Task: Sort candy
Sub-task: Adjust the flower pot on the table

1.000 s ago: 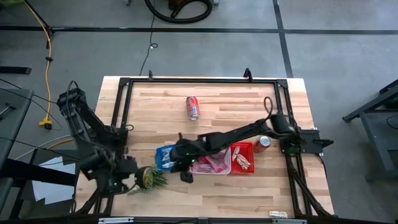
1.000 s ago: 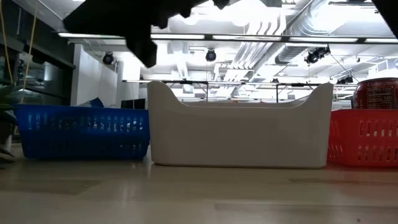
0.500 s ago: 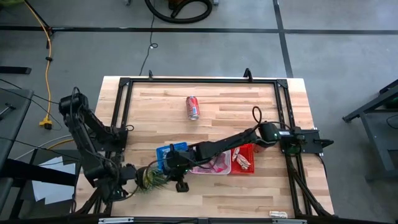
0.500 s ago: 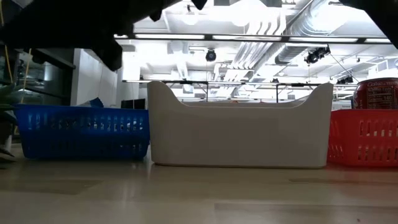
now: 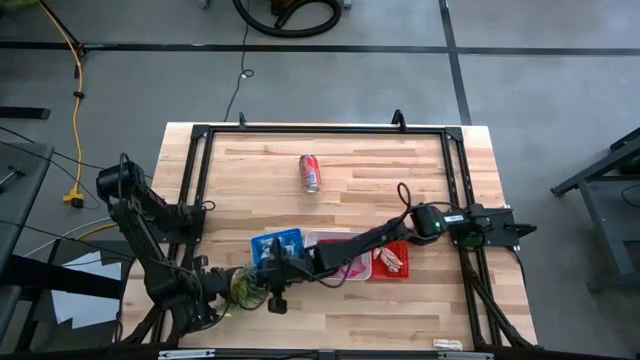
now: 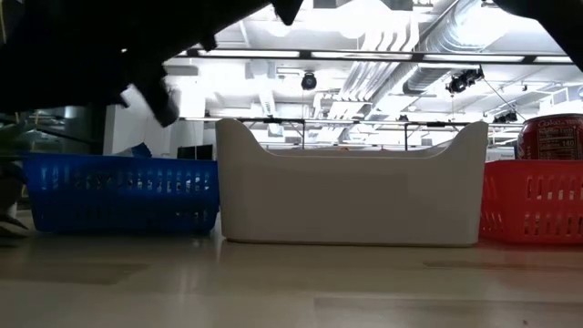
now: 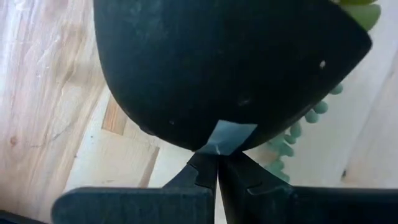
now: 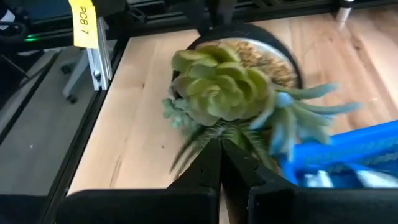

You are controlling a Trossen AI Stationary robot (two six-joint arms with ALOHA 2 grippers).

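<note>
Candy lies sorted in three trays in the high view: blue-and-white bars in the blue tray [image 5: 283, 242], pink packets in the white tray [image 5: 355, 267], pale and red pieces in the red tray [image 5: 392, 260]. My right gripper [image 5: 275, 296] [image 8: 219, 144] is shut with nothing visible between its fingers. It reaches past the blue tray to the small green plant [image 5: 245, 287] [image 8: 217, 87]. My left gripper [image 5: 222, 290] [image 7: 217, 163] is shut at the left side of the plant's dark pot [image 7: 217, 62]. My left gripper has its shut fingertips right at the pot's dark wall, beside a pale label [image 7: 229, 135]. Whether they touch it, I cannot tell. My right gripper has its shut fingertips among the plant's lower leaves [image 8: 205, 140]. Whether they press on them, I cannot tell.
A red soda can [image 5: 310, 172] lies on the far middle of the table. Another can [image 6: 551, 137] stands behind the red tray [image 6: 537, 200] in the low view, beside the white tray [image 6: 351, 196] and blue tray [image 6: 118, 191]. A black frame edges the table.
My right gripper has swept from over the trays toward the table's left and near edge, ending at the plant. My left arm has folded lower and toward the near edge, its gripper staying by the plant.
</note>
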